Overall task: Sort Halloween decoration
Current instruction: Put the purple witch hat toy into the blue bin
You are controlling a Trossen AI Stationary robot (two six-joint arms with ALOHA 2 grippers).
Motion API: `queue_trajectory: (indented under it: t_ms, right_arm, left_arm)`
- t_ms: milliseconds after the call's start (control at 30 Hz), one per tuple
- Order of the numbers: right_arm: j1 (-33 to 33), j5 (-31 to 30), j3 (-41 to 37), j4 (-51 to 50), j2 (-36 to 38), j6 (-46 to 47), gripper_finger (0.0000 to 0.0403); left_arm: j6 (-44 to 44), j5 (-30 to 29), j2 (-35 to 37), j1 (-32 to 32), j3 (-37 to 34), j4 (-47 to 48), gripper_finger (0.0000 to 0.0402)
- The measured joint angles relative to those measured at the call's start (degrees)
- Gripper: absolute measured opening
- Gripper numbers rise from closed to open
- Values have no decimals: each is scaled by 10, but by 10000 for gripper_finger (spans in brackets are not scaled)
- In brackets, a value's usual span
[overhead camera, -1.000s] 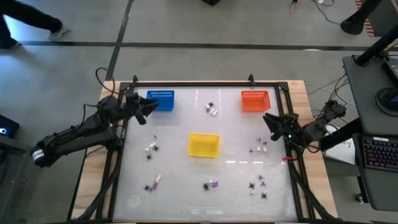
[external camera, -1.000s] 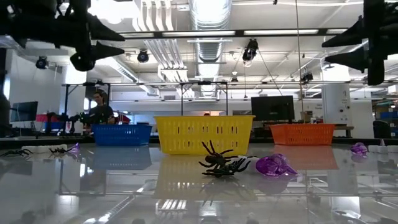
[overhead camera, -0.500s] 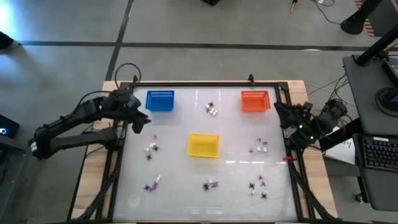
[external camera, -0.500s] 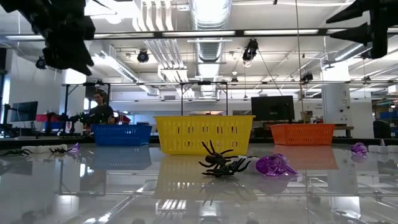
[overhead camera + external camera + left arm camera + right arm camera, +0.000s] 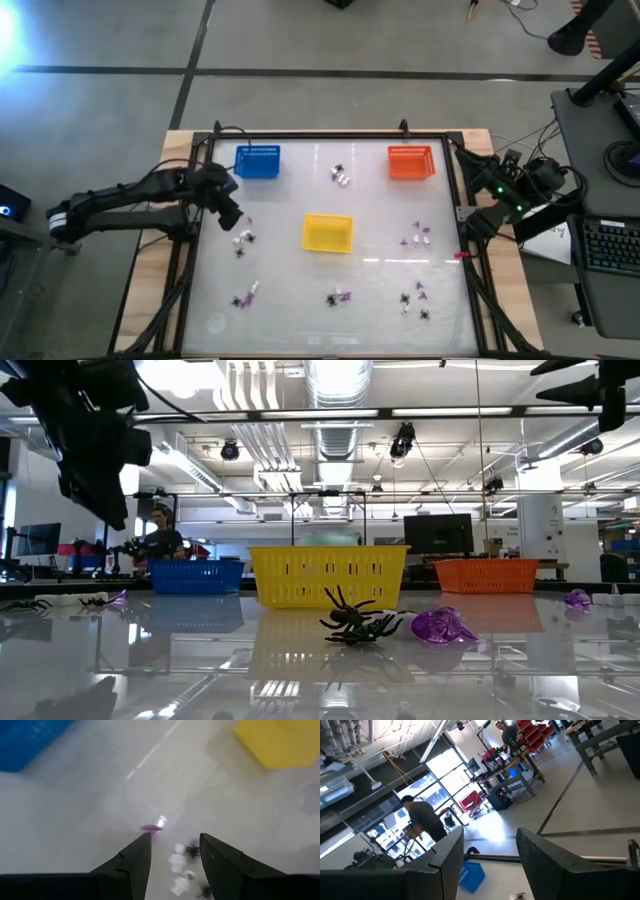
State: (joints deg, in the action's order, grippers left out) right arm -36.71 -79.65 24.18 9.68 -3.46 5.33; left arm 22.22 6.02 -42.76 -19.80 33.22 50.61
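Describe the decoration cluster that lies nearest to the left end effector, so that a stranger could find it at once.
Start at the blue basket in the table's far left corner. The left end effector hovers nearer the table's middle than that basket, and the white and black cluster lies just beyond its tips. Unlike the lone purple piece beside it, it mixes white bits with a spider.

Three baskets on the table: one blue basket (image 5: 258,161), one yellow basket (image 5: 328,233), one orange basket (image 5: 410,161). Six clusters of small decoration pieces (image 5: 243,239).

Small square blue plastic basket (image 5: 258,161) toward upper left of the tabletop, matching orange one (image 5: 410,161) toward upper right. Yellow one (image 5: 328,232) at centre. Computer keyboard (image 5: 611,246) at far right edge.
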Motion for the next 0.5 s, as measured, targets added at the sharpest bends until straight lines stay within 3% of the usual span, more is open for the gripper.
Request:
queue_trajectory:
  t_ms: [500]
  right_arm:
    - [0,1,-2,-2,0,1,176]
  left_arm:
    - [60,-50,-116,23,-21,-53,150]
